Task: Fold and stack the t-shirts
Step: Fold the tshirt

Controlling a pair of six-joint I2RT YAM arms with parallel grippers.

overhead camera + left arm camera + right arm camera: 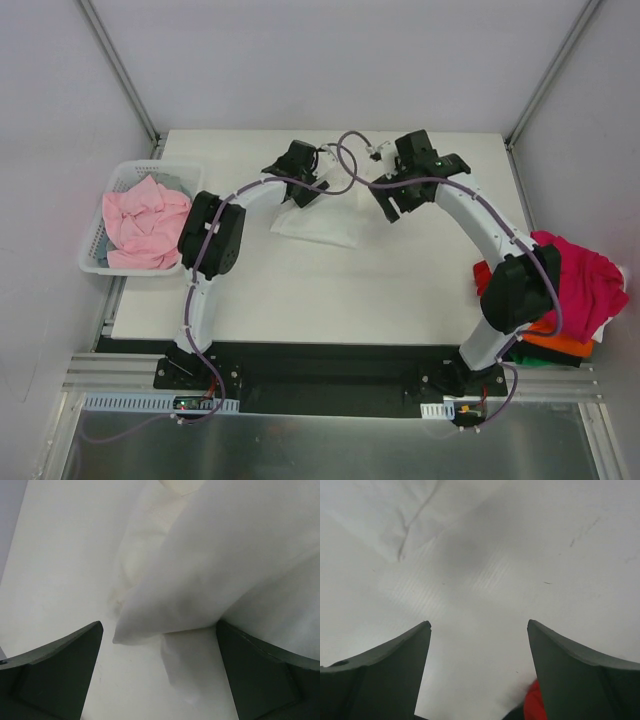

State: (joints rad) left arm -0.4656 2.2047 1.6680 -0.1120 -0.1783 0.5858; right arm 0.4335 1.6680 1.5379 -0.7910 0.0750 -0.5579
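A white t-shirt (325, 226) lies bunched on the table (330, 290) at the back middle; no print shows on it here. My left gripper (306, 190) is open at its far left edge. In the left wrist view a fold of the white t-shirt (200, 570) hangs just ahead of the open left gripper (159, 625), not pinched. My right gripper (395, 203) is open and empty just right of the shirt. In the right wrist view the right gripper (479, 624) is over bare table, with the shirt's edge (380, 515) at the upper left.
A white lattice basket (95, 262) at the table's left edge holds a pale pink t-shirt (145, 222). A pile of magenta (585, 275), orange (560, 343) and dark t-shirts sits at the right edge, beside the right arm's elbow.
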